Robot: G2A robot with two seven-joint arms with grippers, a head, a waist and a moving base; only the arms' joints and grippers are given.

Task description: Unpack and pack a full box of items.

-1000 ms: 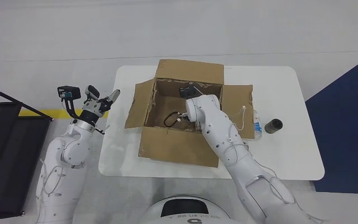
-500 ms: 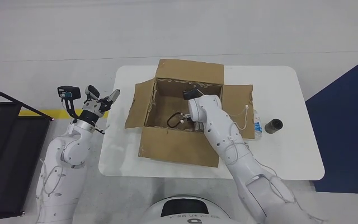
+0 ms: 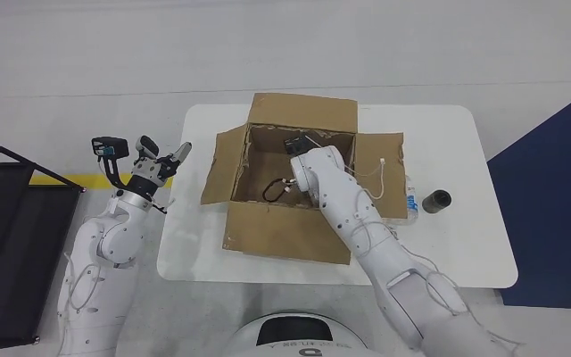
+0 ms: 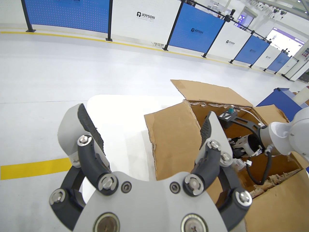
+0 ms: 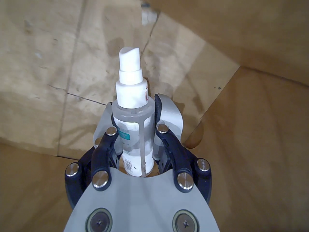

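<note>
- Right hand point(image 5: 134, 113): you see its two pads pressed against the sides of a clear plastic spray bottle with a white pump cap point(image 5: 130, 90). The bottle is pinched at its body, with the nozzle pointing away from the wrist.
- Around the bottle: hand and bottle sit inside the brown cardboard box point(image 3: 303, 114). The box floor and walls ahead of the nozzle look bare.
- The box: it stands open on the white desk point(image 3: 446, 245), all four flaps folded outward.
- Beyond the right flap: a clear bottle point(image 3: 410, 200) lies just beside the flap edge. A dark, short cylinder point(image 3: 436, 201) lies near it, farther right on the desk.
- Left hand point(image 4: 147, 119): its pads are spread wide and grasp nothing. It hangs off the desk's left edge, well apart from the box.
- Progress, as a judgement: two items are out and one is in the hand, so the box is close to empty. You cannot tell here whether the spray bottle is the last item out or the first one back in. Either way, repacking all three items remains.
</note>
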